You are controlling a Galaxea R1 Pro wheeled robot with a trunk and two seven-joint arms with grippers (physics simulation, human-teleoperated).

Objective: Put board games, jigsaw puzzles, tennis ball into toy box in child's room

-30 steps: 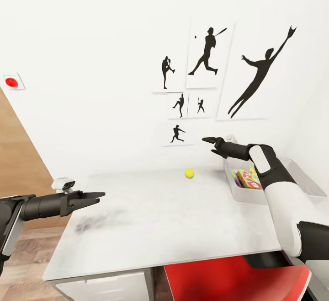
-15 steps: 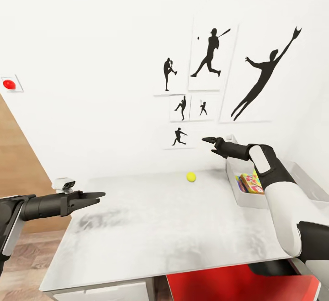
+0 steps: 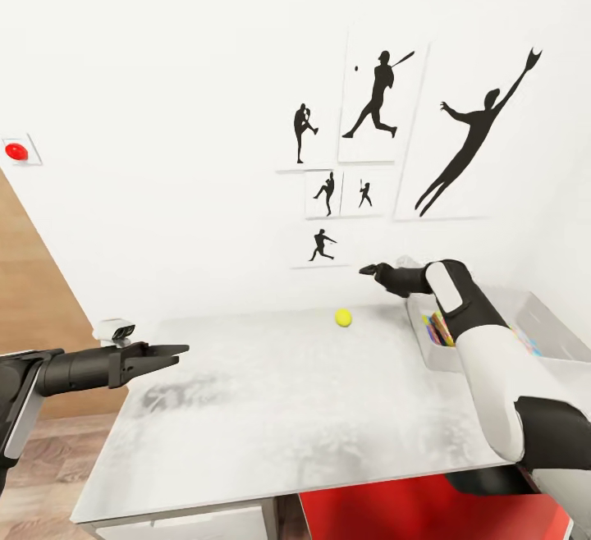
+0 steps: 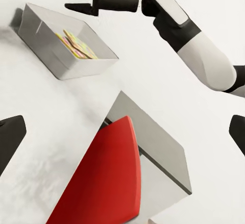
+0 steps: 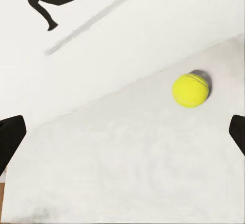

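- Head view: tennis ball (image 3: 343, 318) sits alone on the table (image 3: 271, 409) near the back wall. Right gripper (image 3: 367, 270) hangs above and just beside it, empty. Toy box (image 3: 435, 343) lies close by, behind the right forearm, colourful toys showing inside. Left gripper (image 3: 176, 350) hovers over the table's left edge, well apart from the ball.
- Left wrist view: fingertips spread wide, nothing between; toy box (image 4: 46, 40) holds a jigsaw puzzle (image 4: 76, 44).
- Right wrist view: fingertips wide apart; ball (image 5: 190, 90) lies off-centre toward one finger.
- Risk: descending off-centre could nudge the ball and roll it away.
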